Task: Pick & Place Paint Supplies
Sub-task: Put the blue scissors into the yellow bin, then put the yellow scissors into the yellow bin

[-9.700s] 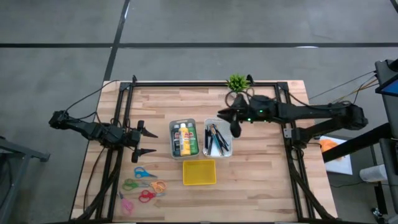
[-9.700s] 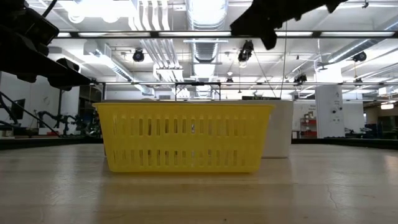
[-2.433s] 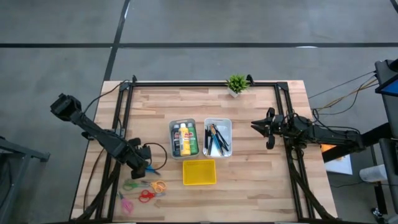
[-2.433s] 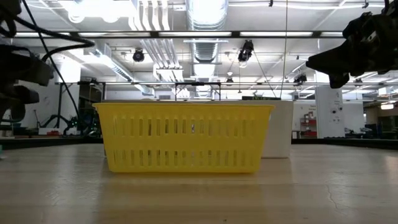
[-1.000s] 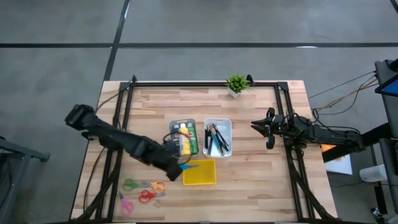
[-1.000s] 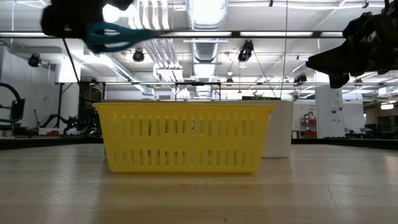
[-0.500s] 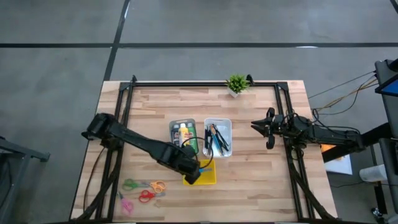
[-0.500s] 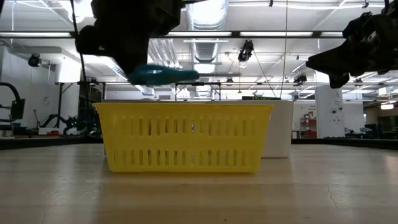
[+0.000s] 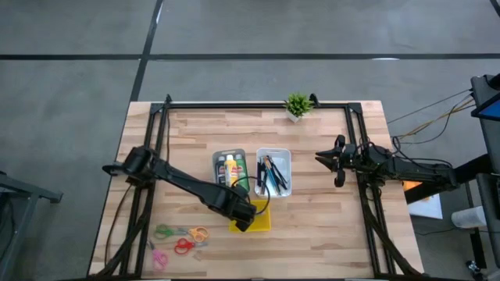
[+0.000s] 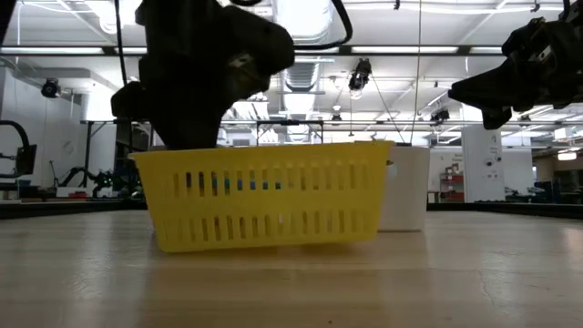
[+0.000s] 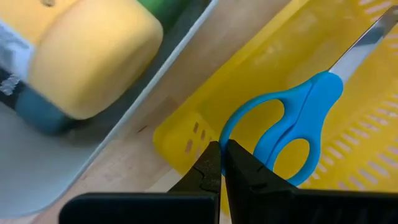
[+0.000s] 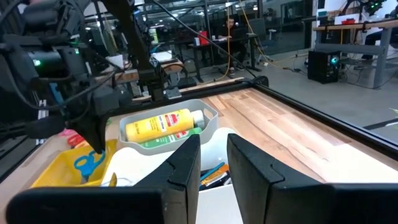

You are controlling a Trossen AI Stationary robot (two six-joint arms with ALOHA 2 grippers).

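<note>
Robotics lab: exposed ceiling ducts (image 10: pixel 301 23), workbenches (image 12: pixel 348 28) w/ equipment behind.

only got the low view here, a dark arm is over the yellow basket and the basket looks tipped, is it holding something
observer: yes, the left gripper is shut on the handle loop of blue scissors, whose blade reaches over the floor of the yellow basket.
operator: whats behind the basket, i just see a white box
observer: two trays side by side: a grey tray with paint bottles and a white tray with brushes and pencils.
operator: and the other arm
observer: the right gripper is open, above the table's right side, apart from both trays.
</note>
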